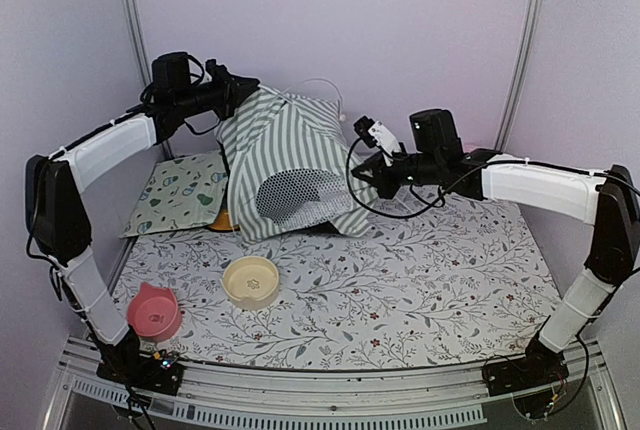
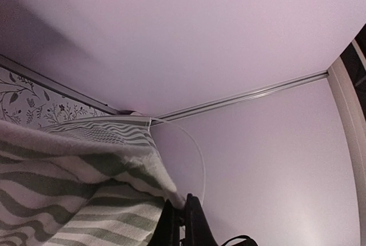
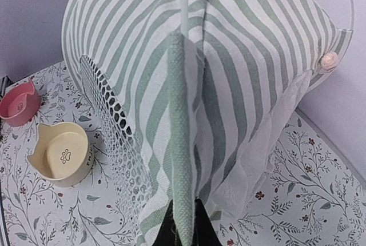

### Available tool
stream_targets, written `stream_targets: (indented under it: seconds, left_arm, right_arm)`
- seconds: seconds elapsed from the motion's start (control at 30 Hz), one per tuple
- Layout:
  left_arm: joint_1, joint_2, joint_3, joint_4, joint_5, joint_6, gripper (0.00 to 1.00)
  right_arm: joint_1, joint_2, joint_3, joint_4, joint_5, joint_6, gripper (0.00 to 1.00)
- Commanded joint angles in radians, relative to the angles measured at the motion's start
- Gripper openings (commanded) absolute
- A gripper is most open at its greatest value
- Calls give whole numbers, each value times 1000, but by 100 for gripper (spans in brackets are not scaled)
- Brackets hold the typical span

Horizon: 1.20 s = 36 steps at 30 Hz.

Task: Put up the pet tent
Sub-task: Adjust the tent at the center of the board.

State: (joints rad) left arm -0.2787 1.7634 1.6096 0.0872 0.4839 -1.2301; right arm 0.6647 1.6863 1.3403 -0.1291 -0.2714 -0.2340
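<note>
The pet tent [image 1: 285, 155] is held up at the far side of the table [image 1: 430, 280], left of centre. Its striped fabric sags, and its netted flap [image 1: 290, 193] is turned toward the near edge. A thin white pole [image 1: 322, 83] is seen looping above its top. Its upper left corner is pinched between the pressed-together fingers of the left gripper [image 1: 240, 90]. A green-edged fold on its right side is clamped by the right gripper [image 1: 362, 178]. A printed mat [image 1: 180, 195] lies just beside the tent on the left. A cream bowl [image 1: 250, 281] and a pink bowl [image 1: 154, 311] are set nearer the arms.
</note>
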Motion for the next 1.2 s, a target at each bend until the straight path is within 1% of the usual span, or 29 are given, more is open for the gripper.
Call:
stream_targets:
  seconds: [0.0, 0.13, 0.2, 0.27, 0.33, 0.4, 0.43, 0.5, 0.57, 0.73, 0.77, 0.83, 0.9, 0.97, 1.07, 1.17]
  left_arm:
    - [122, -26, 25, 110, -82, 27, 0]
    - [154, -25, -25, 144, -46, -13, 0]
    - [161, -16, -39, 173, -19, -37, 0]
    - [163, 1, -25, 176, 4, -44, 0]
    - [165, 19, -7, 182, 17, -55, 0]
    - [174, 35, 5, 198, 30, -80, 0]
    - [179, 43, 6, 214, 37, -99, 0]
    - [185, 61, 7, 256, 56, -141, 0]
    - [180, 81, 23, 272, 74, -158, 0]
    - [142, 82, 18, 280, 84, -147, 0]
    - [135, 80, 14, 283, 87, -148, 0]
    - [125, 79, 7, 290, 93, -146, 0]
    - [119, 78, 8, 288, 100, -140, 0]
    - [117, 80, 9, 287, 107, -137, 0]
    - [115, 83, 12, 273, 116, -123, 0]
    - [113, 94, 10, 275, 130, -121, 0]
  right_arm:
    - [-42, -91, -204, -12, 8, 35, 0]
    - [-67, -145, -327, 60, 28, 46, 0]
    - [-85, -151, -381, 116, 22, 49, 3]
    - [-89, -151, -397, 138, 14, 60, 9]
    - [-89, -170, -424, 183, -2, 73, 17]
    - [-89, -186, -449, 212, 6, 81, 30]
    - [-89, -187, -450, 210, 12, 81, 34]
    - [-88, -190, -428, 188, 20, 75, 38]
    - [-89, -199, -392, 163, 19, 70, 44]
    - [-85, -238, -242, 87, -19, 79, 65]
    - [-83, -233, -210, 62, -14, 77, 70]
    - [-79, -208, -144, 11, 0, 62, 76]
    - [-79, -170, -78, -40, 9, 44, 80]
    - [-79, -140, -68, -71, 17, 28, 82]
    - [-79, -127, -97, -91, -13, 18, 85]
    - [-73, -141, -163, -58, -47, 22, 87]
